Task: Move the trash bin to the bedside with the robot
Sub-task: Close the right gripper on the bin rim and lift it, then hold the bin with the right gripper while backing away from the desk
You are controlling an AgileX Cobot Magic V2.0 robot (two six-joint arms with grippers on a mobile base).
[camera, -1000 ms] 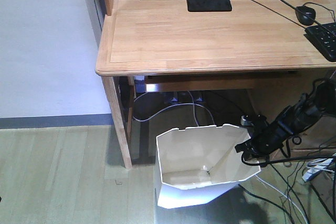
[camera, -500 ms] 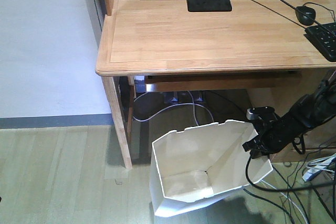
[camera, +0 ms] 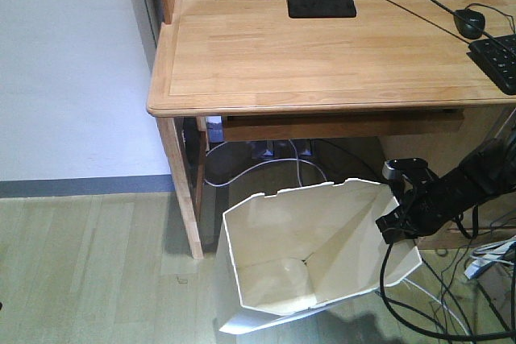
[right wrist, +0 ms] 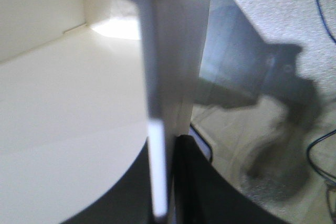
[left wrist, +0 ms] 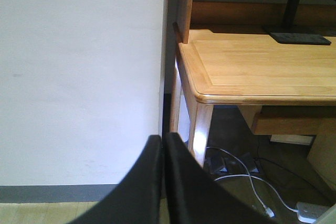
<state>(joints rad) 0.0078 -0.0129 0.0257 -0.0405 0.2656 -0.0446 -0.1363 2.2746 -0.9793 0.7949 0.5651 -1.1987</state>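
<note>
The right tool [camera: 397,217] clamps the right wall of the trash bin [camera: 298,239], 1 finger inside and 1 outside, likely to carry it. The bin is held up off the floor [camera: 81,263] in front of the desk [camera: 322,54], with no bed in view. The left tool [left wrist: 161,182] is closed and empty.

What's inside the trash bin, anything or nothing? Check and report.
Empty. The front view looks down into the trash bin and shows only bare cream walls and floor, with nothing lying inside.
</note>
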